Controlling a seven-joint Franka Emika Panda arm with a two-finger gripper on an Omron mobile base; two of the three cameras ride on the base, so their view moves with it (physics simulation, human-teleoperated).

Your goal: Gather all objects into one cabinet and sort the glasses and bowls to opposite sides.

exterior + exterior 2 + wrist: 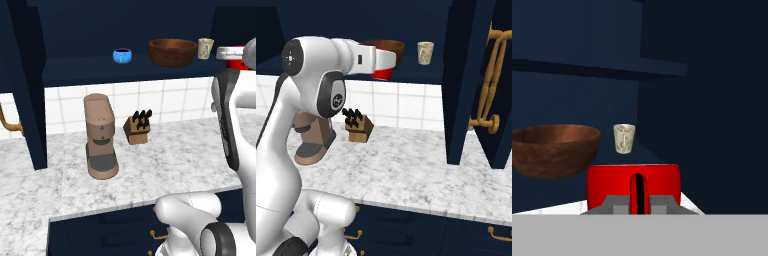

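Observation:
My gripper (639, 202) is shut on the handle of the glossy red cup (632, 182), which sits low in the hand view. That red cup (237, 63) is at the right end of the navy cabinet's shelf (125, 75), partly behind my arm. I cannot tell whether it rests on the shelf. Just beyond it stands the beige cup (624, 138) with a dark mark, upright at the back. Left of that is the big brown bowl (172, 52). The tiny blue bowl (122, 55) sits further left. From the right, the red cup (382, 75) peeks out under my hand.
A brown coffee machine (100, 135) and a wooden knife block (138, 128) stand on the marble counter (165, 165) below the shelf. Open cabinet doors with brass handles (488, 75) hang at the right, and another door (25, 100) at the left.

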